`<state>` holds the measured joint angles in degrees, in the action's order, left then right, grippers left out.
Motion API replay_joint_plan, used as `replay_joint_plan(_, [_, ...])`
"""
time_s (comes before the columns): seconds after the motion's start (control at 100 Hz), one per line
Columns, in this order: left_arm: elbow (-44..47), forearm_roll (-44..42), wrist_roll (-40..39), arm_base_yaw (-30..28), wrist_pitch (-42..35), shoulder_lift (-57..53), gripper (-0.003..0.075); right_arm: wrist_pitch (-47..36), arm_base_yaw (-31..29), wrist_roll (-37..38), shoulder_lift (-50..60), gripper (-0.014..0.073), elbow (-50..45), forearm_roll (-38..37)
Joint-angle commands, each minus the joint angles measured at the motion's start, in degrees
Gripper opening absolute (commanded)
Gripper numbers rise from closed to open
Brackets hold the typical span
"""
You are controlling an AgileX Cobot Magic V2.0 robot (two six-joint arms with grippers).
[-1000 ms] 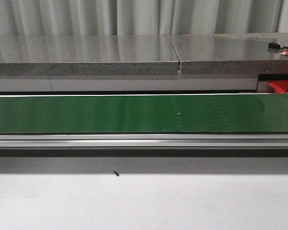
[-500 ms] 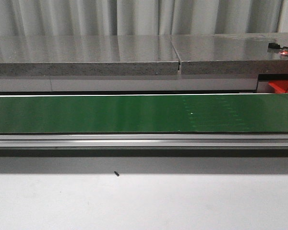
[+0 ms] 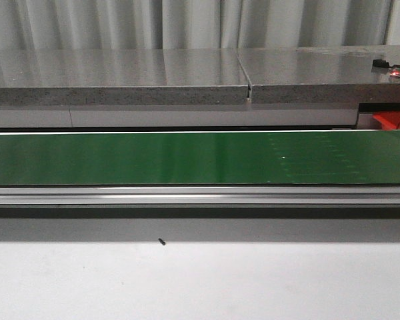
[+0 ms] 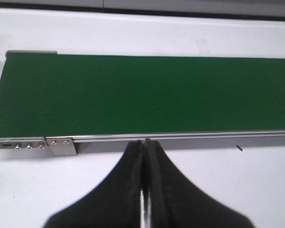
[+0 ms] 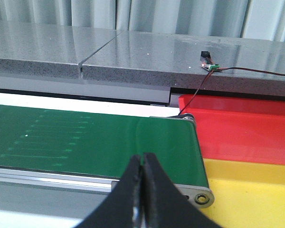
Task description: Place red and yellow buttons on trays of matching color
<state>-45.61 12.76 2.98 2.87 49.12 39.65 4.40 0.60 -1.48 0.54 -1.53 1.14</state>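
Front view: one green conveyor belt point(image 3: 187, 159) runs left to right, and no button shows on it in any view. Two trays sit at its right end, one red tray point(image 5: 242, 128) farther, one yellow tray point(image 5: 249, 190) nearer. Left gripper point(image 4: 143, 190) hovers over the belt's near rail, fingers pressed together, grasping nothing. Right gripper point(image 5: 142, 194) likewise clenched, empty, near the belt's right end.

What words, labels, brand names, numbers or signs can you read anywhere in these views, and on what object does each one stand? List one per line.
None: no view shows readable text.
The green belt carries only faint pale marks, no letters.
The red tray and yellow tray are plain.
The small circuit board on the grey counter is too small to show any print.
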Motion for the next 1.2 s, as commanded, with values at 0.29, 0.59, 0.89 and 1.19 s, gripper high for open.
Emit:
replay_joint_plan(0.29, [-1.85,2.34,-0.61,0.39,-2.04,3.92,-0.0017,-4.4,-0.24,0.0,1.08,-0.0068,0.89,-0.5])
replay_joint_plan(0.59, [-1.85,2.45,-0.61,0.39,-0.79,3.81,0.042,-4.4,-0.24,0.0,1.08,-0.0068,0.89,-0.5])
replay_joint_plan(0.89, [-1.73,1.28,-2.98,0.39,-0.27,3.81,0.0659,-4.4,-0.24,0.0,1.08,-0.0068,0.89,-0.5])
replay_joint_plan(1.19, [-1.73,-26.07,-27.53,-1.09,-0.43,3.81,0.0659,-4.4,-0.24,0.0,1.08,-0.0068,0.89,-0.5])
